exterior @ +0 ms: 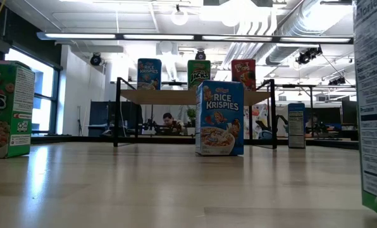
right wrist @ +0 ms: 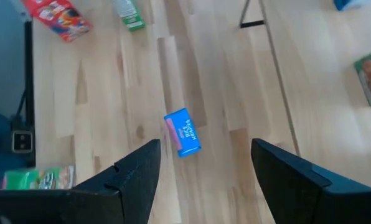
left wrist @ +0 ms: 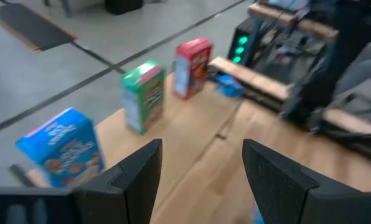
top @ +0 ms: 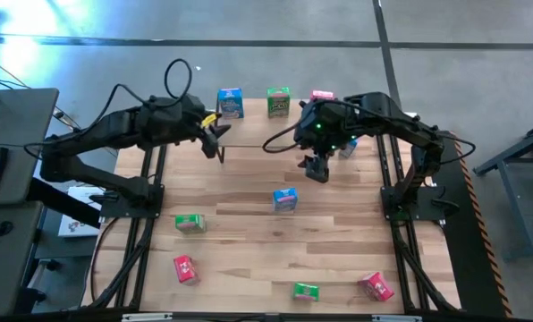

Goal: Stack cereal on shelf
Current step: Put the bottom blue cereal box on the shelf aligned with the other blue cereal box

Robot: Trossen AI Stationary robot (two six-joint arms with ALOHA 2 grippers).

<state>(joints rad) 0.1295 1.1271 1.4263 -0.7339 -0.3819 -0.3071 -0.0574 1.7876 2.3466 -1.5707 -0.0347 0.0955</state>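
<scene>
Cereal boxes are split between the shelf (top: 249, 143) and the worktop (top: 249, 255) on my screens. Three stand upright in a row on the shelf top at the far edge: a blue box (top: 230, 103), a green box (top: 278, 101) and a red box (top: 321, 97), and my low view shows the same three above the shelf's black legs. On the worktop, a second blue box (top: 284, 199) stands upright near the middle; my right wrist view looks straight down on its top. A green box (top: 190, 223) lies left of it, a red one (top: 185, 268) sits nearer the front left, another green one (top: 305, 291) at front centre and a red one (top: 376, 286) at front right. A blue box (top: 349, 148) shows partly behind the right arm. My left pincer (top: 216, 141) hangs over the shelf's left end, fingers parted and empty. My right pincer (top: 317, 170) hovers above the worktop just in front of the shelf, fingers parted, holding nothing.
</scene>
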